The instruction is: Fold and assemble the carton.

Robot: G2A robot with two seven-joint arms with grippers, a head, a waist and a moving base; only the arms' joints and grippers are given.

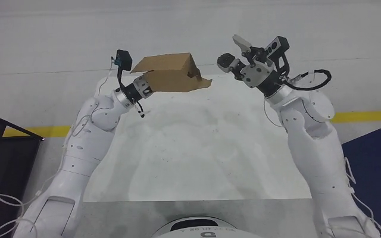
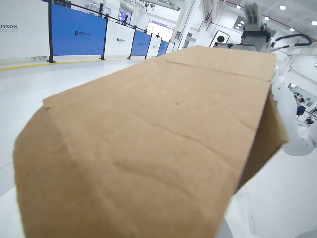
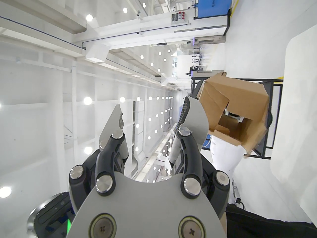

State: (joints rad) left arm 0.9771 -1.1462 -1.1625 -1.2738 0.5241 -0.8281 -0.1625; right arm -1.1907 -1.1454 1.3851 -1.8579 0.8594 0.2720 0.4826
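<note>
Table (image 1: 196, 149) in white, nearest the top camera; on the pale floor to either side of it, yellow line (image 1: 357, 116); past the table's middle, toward the far left corner, left gripper (image 1: 144, 87) clamped on the carton (image 1: 169, 72), point of grip hidden behind cardboard; brown corrugated carton held up off the tabletop, lying on its side, partly squared into a tube; broad creased panel facing up, close under the left wrist camera; open end turned toward the right arm, loose flaps splayed around that mouth, one flap drooping over the table's far edge; over the far right corner, right gripper (image 1: 232, 52) raised, spread wide, holding nothing, well apart from the carton; farthest off, blue and white partition panels (image 2: 76, 34) along the hall.
</note>
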